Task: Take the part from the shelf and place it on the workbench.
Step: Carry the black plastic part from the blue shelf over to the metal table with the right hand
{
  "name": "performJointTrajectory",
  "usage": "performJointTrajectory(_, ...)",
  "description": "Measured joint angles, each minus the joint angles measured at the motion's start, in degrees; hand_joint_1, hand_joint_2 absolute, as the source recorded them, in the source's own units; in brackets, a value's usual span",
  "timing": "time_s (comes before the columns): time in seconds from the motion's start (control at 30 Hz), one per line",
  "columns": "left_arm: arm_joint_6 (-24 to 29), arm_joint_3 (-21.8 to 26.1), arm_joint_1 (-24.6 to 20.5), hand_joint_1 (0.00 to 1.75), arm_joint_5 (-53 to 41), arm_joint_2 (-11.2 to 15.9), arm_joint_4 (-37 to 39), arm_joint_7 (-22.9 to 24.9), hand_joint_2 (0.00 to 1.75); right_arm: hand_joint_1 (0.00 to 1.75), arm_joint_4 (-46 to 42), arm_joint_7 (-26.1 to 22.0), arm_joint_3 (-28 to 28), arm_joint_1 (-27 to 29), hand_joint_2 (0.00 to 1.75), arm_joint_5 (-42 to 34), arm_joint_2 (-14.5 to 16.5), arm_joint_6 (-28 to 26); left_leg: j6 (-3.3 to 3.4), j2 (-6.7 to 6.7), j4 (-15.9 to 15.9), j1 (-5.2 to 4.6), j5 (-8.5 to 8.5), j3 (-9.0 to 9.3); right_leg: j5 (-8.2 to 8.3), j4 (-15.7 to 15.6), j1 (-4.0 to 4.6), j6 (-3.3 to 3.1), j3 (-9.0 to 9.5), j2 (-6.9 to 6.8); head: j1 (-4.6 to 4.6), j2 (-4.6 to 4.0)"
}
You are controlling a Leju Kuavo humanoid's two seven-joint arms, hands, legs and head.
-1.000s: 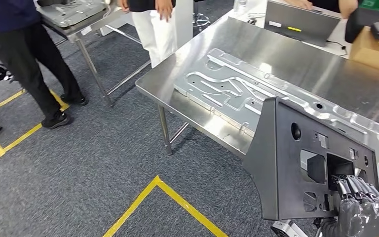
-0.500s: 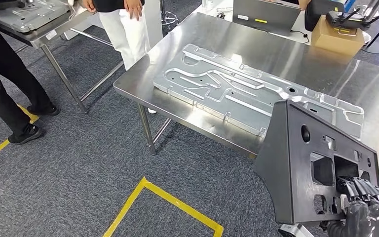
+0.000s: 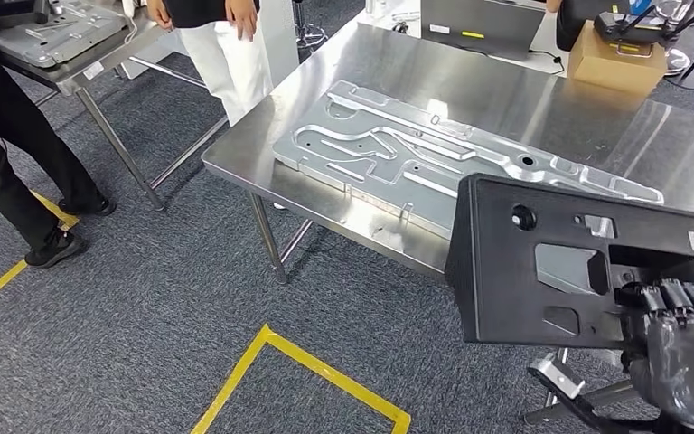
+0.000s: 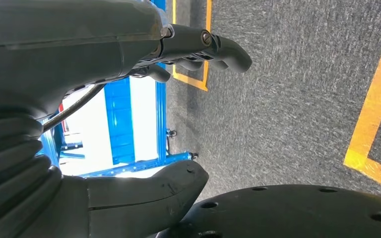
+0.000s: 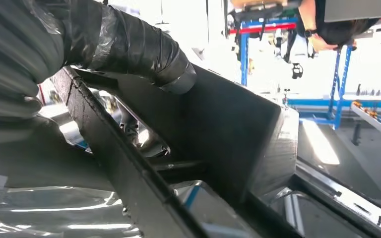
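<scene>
A large black plastic part [image 3: 542, 262] with cut-outs hangs in the air before the near edge of the steel workbench [image 3: 524, 90], its long side now nearly level. My right hand [image 3: 678, 344] grips it at its lower right through a cut-out. The right wrist view looks along the part's dark inner face [image 5: 218, 129], with my thumb [image 5: 129, 44] wrapped over its edge. My left hand [image 4: 129, 109] hangs over the carpet with fingers [image 4: 218, 47] and thumb apart, holding nothing.
A pressed metal panel [image 3: 434, 163] lies across the workbench's near half. A laptop [image 3: 479, 23] and a cardboard box [image 3: 614, 59] sit at its far side. People stand at the left and back by a second steel table [image 3: 63, 41]. Yellow tape [image 3: 298, 362] marks the carpet.
The view has swung slightly, bringing the workbench more into the middle. The black part has turned from a moderate tilt to nearly level in my right hand.
</scene>
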Motion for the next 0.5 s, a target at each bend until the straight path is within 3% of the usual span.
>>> performJointTrajectory(0.2, -0.3, -0.2, 0.0, 0.0, 0.6, 0.0, 0.0, -0.2, 1.75, 1.75, 2.4, -0.6, 0.0, -4.3, 1.75, 0.3, -2.4, 1.5, -0.26, -0.05, 0.0, -0.06, 0.1, -0.04, 0.04, 0.1, 0.06, -0.06, -0.02, -0.04, 0.0, 0.0)
performJointTrajectory(0.5, -0.3, -0.2, 0.0, 0.0, 0.7, 0.0, 0.0, -0.2, 1.75, 1.75, 3.6, -0.8, 0.1, -5.6, 1.75, 0.0, -3.7, 1.5, -0.28, -0.11, 0.0, -0.29, 0.1, -0.09, 0.05, 0.1, -0.1, -0.04, -0.02, -0.09, 0.0, 0.0)
